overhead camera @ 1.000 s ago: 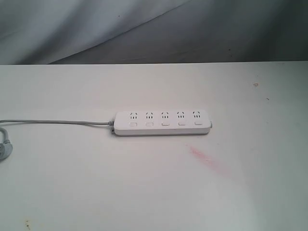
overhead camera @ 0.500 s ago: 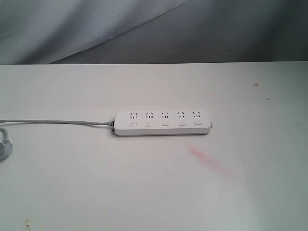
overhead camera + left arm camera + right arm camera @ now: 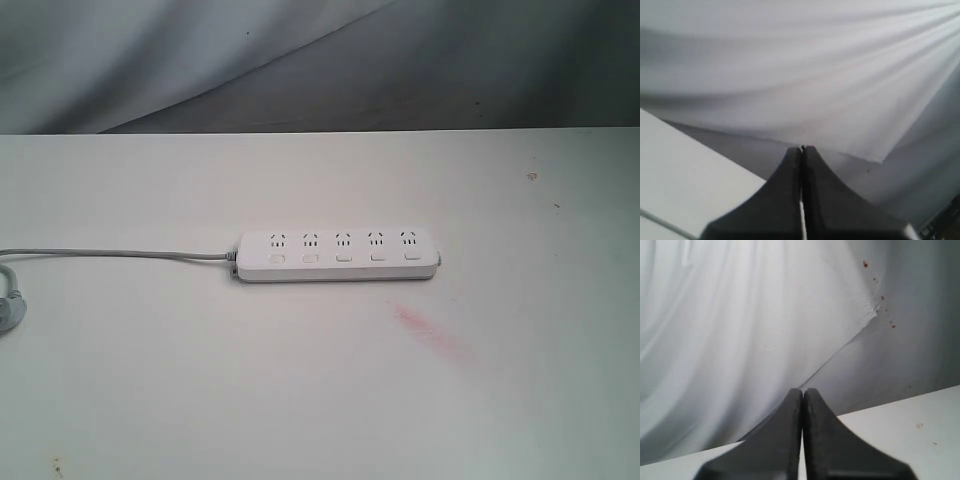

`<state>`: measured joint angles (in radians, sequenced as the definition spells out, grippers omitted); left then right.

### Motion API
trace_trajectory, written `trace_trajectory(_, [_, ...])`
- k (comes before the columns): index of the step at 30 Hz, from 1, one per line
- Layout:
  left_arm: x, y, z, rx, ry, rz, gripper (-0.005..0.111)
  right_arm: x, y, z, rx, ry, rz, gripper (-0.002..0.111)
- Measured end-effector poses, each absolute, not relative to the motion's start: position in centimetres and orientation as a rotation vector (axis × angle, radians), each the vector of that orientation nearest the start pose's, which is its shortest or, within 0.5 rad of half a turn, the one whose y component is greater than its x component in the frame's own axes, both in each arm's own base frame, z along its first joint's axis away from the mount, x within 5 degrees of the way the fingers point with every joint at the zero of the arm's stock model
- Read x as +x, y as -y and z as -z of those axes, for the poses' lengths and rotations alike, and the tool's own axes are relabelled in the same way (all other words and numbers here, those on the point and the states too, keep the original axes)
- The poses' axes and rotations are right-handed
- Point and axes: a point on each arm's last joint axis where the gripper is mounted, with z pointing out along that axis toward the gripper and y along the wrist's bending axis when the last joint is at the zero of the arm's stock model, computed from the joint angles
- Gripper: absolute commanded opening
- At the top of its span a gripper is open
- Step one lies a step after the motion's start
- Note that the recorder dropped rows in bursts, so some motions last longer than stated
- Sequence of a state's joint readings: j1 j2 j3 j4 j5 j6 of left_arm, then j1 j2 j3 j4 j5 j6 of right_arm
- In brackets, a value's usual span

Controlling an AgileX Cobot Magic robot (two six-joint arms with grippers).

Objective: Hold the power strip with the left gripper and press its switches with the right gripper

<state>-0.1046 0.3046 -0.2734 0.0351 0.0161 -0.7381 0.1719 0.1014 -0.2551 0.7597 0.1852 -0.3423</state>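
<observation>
Nothing has moved since a second ago: the power strip (image 3: 338, 256) lies exactly where it was, flat near the middle of the counter (image 3: 300, 400), its long side parallel to the far edge. The cord and the plug have not shifted either.

On to the arms. The left gripper (image 3: 801, 149) is held off the counter surface and points out toward the grey cloth (image 3: 790, 75) hanging beyond the counter's edge. Its fingers (image 3: 785, 190) are pressed tight together with only a hairline seam between them, and they grip nothing. The right gripper (image 3: 802, 391) is in the same pose, aimed at the draped cloth with a strip of counter below it. Its fingers (image 3: 785, 435) are also closed flat against each other and empty. Neither touches the strip.

Now the count. There is one power strip, with five sockets (image 3: 342, 239) in a row along its far side. Five switches (image 3: 343, 258) sit in a row along its near side, one under each socket. One thin grey cord (image 3: 120, 253) runs from the strip's left end to the counter's left edge, where one plug (image 3: 10, 308) lies. One pink smear (image 3: 432, 333) marks the counter just nearside of the strip's right end.
</observation>
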Motion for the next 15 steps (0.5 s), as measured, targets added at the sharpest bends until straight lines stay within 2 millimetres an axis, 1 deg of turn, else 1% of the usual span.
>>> trace_trajectory(4, [10.7,2.3,-30.5,-0.363,-1.678,0.634,0.0,5.9,-2.5,-30.1,0.049,-1.551,-0.573,0.0])
trace_trajectory(5, [11.3,2.9,-31.4,-0.294,-1.711,0.62,0.0,6.3,-2.6,-30.6,0.034,-1.564,-0.568,0.0])
trace_trajectory(8, [13.2,4.4,-32.8,-0.132,-1.807,0.564,0.0,7.6,-3.1,-32.0,-0.004,-1.606,-0.573,0.0])
trace_trajectory(9, [14.0,5.1,-33.7,-0.051,-1.844,0.529,0.0,8.6,-3.5,-32.8,-0.034,-1.635,-0.577,0.0])
trace_trajectory(10, [14.6,5.5,-34.1,-0.011,-1.878,0.497,0.0,9.1,-3.8,-33.2,-0.057,-1.657,-0.572,0.0])
trace_trajectory(11, [15.6,5.9,-34.4,0.047,-1.938,0.447,0.0,10.3,-4.3,-33.7,-0.096,-1.702,-0.554,0.0])
trace_trajectory(12, [16.2,6.2,-34.7,0.077,-1.964,0.42,0.0,11.0,-4.6,-33.9,-0.121,-1.735,-0.547,0.0])
trace_trajectory(13, [17.3,6.6,-34.5,0.121,-2.034,0.373,0.0,12.6,-5.2,-33.8,-0.15,-1.814,-0.541,0.0])
trace_trajectory(15, [18.4,7.0,-34.3,0.168,-2.093,0.333,0.0,14.0,-5.8,-33.5,-0.172,-1.895,-0.547,0.0])
